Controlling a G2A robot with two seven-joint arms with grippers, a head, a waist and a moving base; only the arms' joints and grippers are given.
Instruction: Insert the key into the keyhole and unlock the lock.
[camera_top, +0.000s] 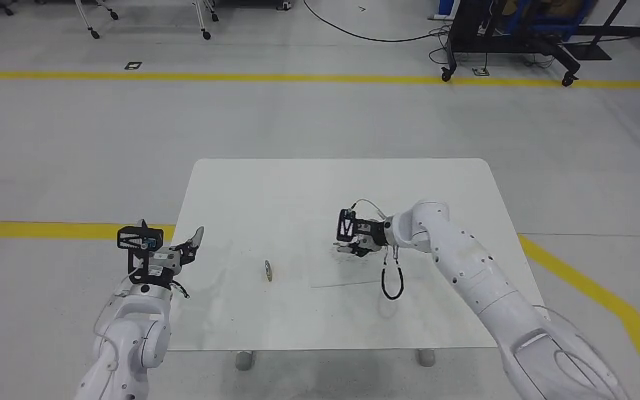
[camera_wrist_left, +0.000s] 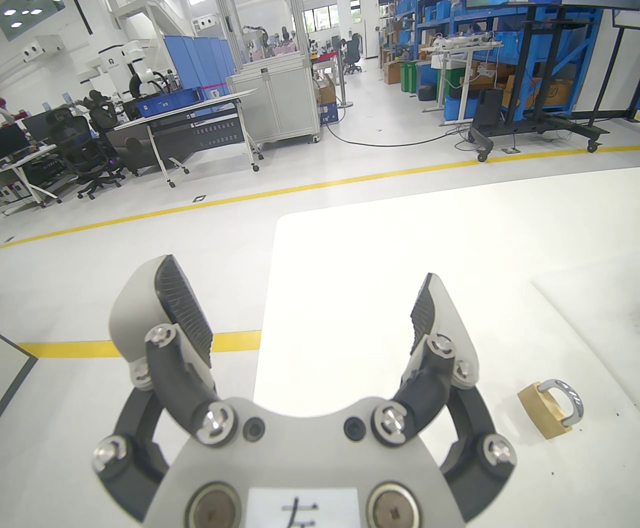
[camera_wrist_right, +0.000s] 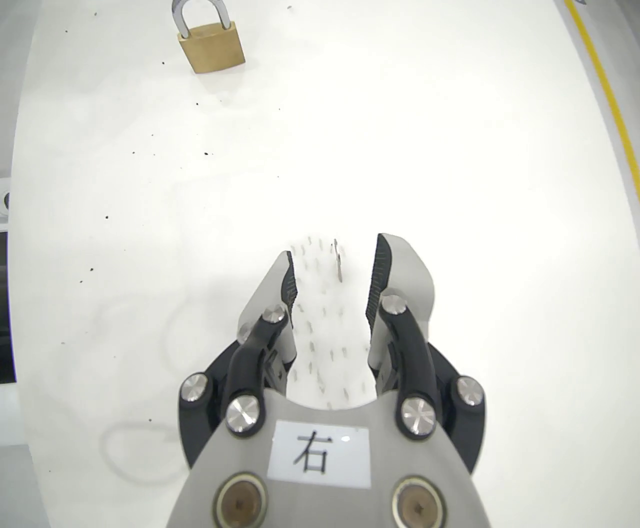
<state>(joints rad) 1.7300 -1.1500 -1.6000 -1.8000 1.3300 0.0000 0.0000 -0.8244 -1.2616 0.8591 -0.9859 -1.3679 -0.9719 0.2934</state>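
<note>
Two grippers are over a white table (camera_top: 420, 190), both with their fingers spread apart and nothing held. The right gripper (camera_top: 342, 238) (camera_wrist_right: 335, 247) sits low near the middle of the table in the top view. The key (camera_wrist_right: 338, 260) shows as a thin metal sliver seen edge-on in the gap between its fingers (camera_wrist_right: 395, 270), nearer their tips and touching neither one. I cannot tell whether the key lies flat on the surface or stands on its edge. The lock (camera_top: 268, 269) (camera_wrist_right: 212, 47) (camera_wrist_left: 547, 412), a brass padlock with a silver shackle, lies on the table apart from both grippers. In the top view it is at about 8 o'clock from the right gripper and about 4 o'clock from the left one. In the right wrist view both legs of the shackle meet the brass body, and the shackle end points away from that gripper. The left gripper (camera_top: 192, 240) (camera_wrist_left: 297, 270) is at the table's 9 o'clock edge, its ribbed pads (camera_wrist_left: 180, 305) wide apart, one finger over the floor and the other over the tabletop. A black cable (camera_top: 391, 283) hangs in a loop from the right arm at about 5 o'clock from its gripper. Small dark specks (camera_wrist_right: 132, 152) dot the table between the right gripper and the lock.
</note>
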